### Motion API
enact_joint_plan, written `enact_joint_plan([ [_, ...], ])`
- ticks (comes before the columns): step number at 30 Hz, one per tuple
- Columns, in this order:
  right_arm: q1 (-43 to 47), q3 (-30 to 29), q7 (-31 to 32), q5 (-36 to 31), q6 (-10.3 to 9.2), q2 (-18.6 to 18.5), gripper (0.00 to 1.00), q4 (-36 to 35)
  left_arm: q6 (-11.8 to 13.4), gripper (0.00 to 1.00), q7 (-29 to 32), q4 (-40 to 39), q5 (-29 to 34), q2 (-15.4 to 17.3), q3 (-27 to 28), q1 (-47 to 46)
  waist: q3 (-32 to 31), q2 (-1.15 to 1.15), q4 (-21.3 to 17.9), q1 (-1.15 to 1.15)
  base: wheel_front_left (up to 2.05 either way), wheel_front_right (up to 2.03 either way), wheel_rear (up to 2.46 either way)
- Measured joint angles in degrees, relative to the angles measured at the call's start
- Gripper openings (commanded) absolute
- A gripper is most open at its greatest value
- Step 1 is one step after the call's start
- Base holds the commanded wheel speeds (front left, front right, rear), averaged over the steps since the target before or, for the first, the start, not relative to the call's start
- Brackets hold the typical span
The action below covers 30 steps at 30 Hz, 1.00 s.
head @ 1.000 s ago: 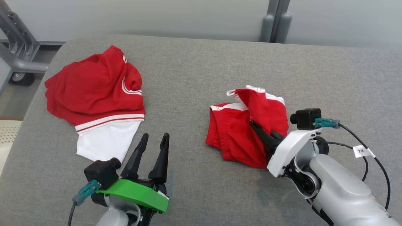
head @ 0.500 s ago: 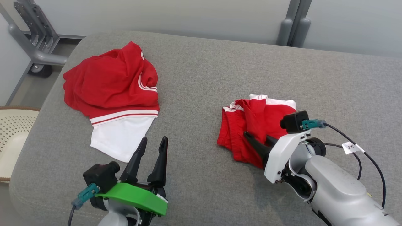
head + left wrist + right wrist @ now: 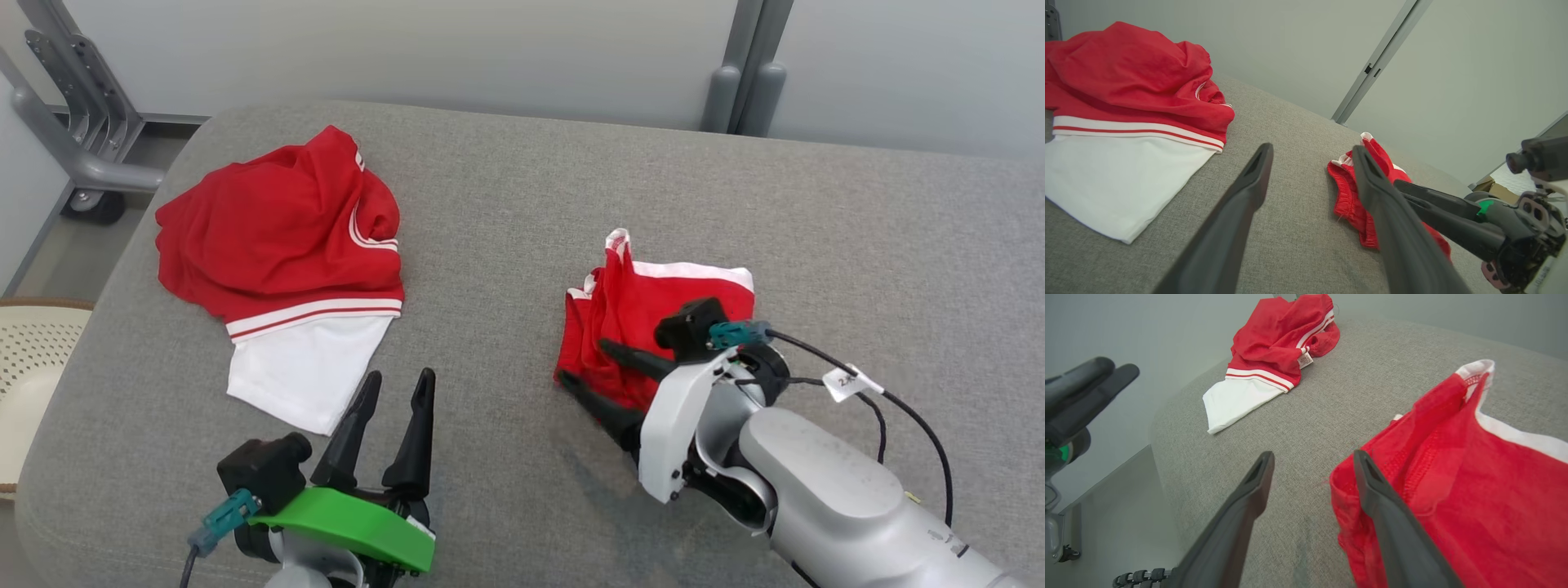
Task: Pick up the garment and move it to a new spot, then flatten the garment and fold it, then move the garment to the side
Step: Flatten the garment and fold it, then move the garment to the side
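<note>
On the left of the grey cushion (image 3: 506, 163) a red-and-white shirt (image 3: 277, 269) is heaped; its sewn-in label (image 3: 1305, 359) is too small to be read. At the cushion's near edge the left gripper (image 3: 400, 377) is seen empty, fingers apart. Right of the cushion's middle lies the garment (image 3: 653, 294), crumpled red shorts, judged light, limp and quick to bunch; the white-trimmed edge is best pinched. Its near-left edge is straddled by the right gripper (image 3: 584, 361), fingers spread, nothing clamped. The cable tag (image 3: 849, 381) cannot be read.

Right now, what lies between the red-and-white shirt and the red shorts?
A bare stretch of grey cushion, seen in the head view, separates the red-and-white shirt from the red shorts.
</note>
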Motion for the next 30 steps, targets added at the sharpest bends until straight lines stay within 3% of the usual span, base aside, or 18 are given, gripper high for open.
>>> enact_joint_plan([
  [8, -0.4, 1.5, -1.6, -1.0, 0.00, 0.4, 1.00, -2.3, 0.0, 1.00, 0.0, -0.2, 0.0, 0.0, -0.1, 0.0, -0.1, 0.00, -0.3, 0.00, 0.00, 0.00, 0.00],
  [12, -1.2, -1.6, -4.0, -1.0, -0.11, 0.4, 1.00, -4.2, 0.0, 1.00, 0.0, -0.3, 0.0, 0.1, 0.2, 0.0, -0.1, 0.00, -0.5, 0.00, 0.00, 0.00, 0.00],
  [24, 1.7, -12.5, -6.4, 3.8, -6.60, -8.4, 1.00, 1.2, 0.5, 1.00, 0.0, -1.3, 0.3, 0.3, 0.2, 0.1, 0.0, 0.00, -0.7, 0.00, 0.00, 0.00, 0.00],
  [30, 7.0, -14.8, -6.3, 8.4, -7.15, -8.2, 1.00, 4.9, 0.6, 1.00, 0.0, -2.3, 0.6, 0.3, -0.1, 0.2, 1.4, 0.00, -0.2, 0.00, 0.00, 0.00, 0.00],
])
